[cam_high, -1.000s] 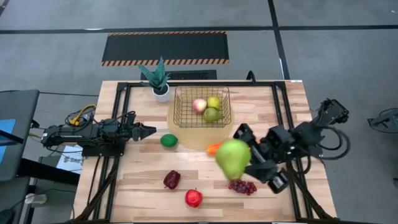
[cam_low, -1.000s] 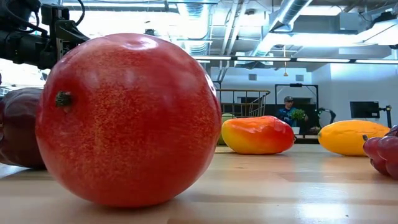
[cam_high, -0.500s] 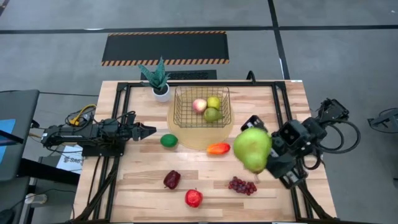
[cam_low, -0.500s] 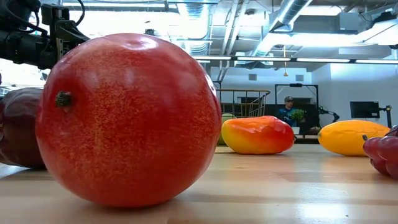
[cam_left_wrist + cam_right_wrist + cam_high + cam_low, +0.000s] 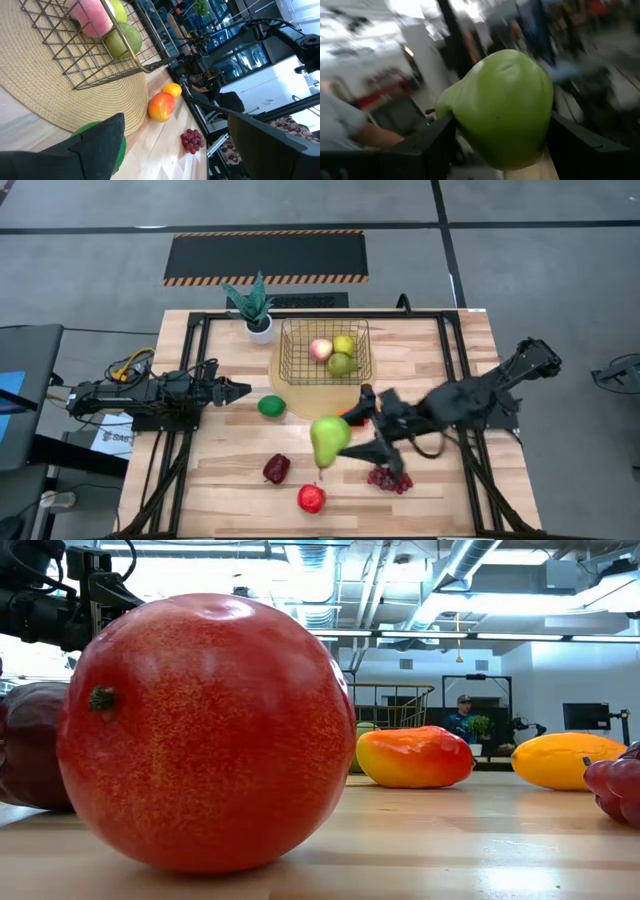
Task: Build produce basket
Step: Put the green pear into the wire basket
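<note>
The gold wire basket (image 5: 325, 352) stands on a round woven mat and holds a peach, a yellow-green apple and a green pear. My right gripper (image 5: 347, 442) reaches in from the right, shut on a second green pear (image 5: 329, 439) above the table's middle. My left gripper (image 5: 241, 390) waits open at the left, its fingers well above the table, just left of the green lime (image 5: 271, 406) without touching it. The orange-red mango (image 5: 347, 418), grapes (image 5: 390, 478), dark red fruit (image 5: 277, 468) and red apple (image 5: 311, 499) lie on the wood. The yellow-orange fruit (image 5: 570, 760) shows in the low view. My right gripper pinches the green pear at its wide body (image 5: 502, 107), one finger (image 5: 437, 137) on each side. The fingers come roughly level from the table's right. The pear is lifted clear of the table, above the bare wood between the mango and the red apple.
A spiky potted plant (image 5: 255, 310) stands at the far edge, left of the basket. Black frame rails (image 5: 190, 380) run along both table sides. Bare wood lies along the near edge, left of the dark red fruit. A person (image 5: 462, 715) sits far behind the table.
My right gripper, still shut on the pear, swung first toward the table's right edge, then back toward the left and down, with the arm stretching out. The pear now hangs over the table's middle, near the mango. The other fruits and my left arm kept still.
</note>
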